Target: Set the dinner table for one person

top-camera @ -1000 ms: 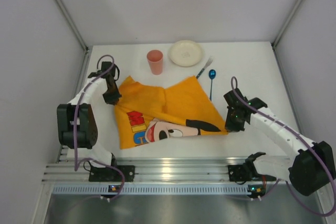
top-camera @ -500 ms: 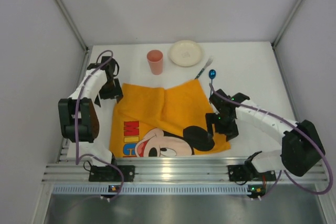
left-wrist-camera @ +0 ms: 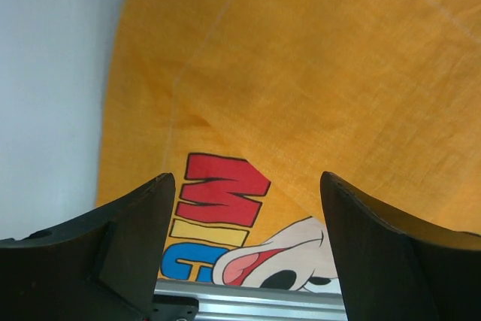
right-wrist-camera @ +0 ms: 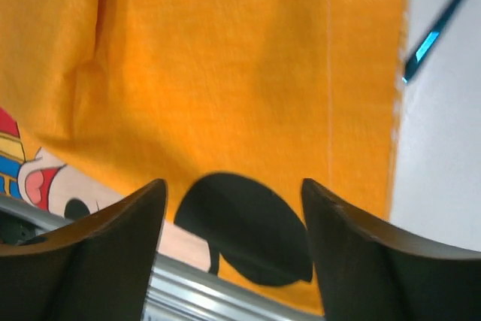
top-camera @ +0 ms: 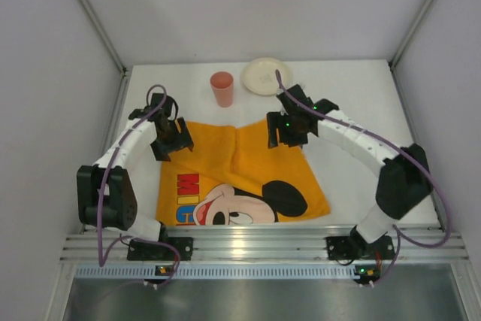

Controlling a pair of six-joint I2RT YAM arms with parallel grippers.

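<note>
Table (top-camera: 361, 80) white, spreading beneath and outward of both grippers, left gripper (left-wrist-camera: 246, 178) spread wide above mat (top-camera: 240, 163) far-left corner, right gripper (right-wrist-camera: 233, 182) spread wide above far-right corner, bare room outside each, cup (top-camera: 222, 88) and plate (top-camera: 265, 76) beyond, blue utensil handle (right-wrist-camera: 432, 35) just right.

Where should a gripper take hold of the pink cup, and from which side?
The pink cup stands upright, mouth up, on the dinner table, apart from the plate to its right. Probably best to come from above and pinch the rim, one finger inside, on the side away from the plate.
</note>
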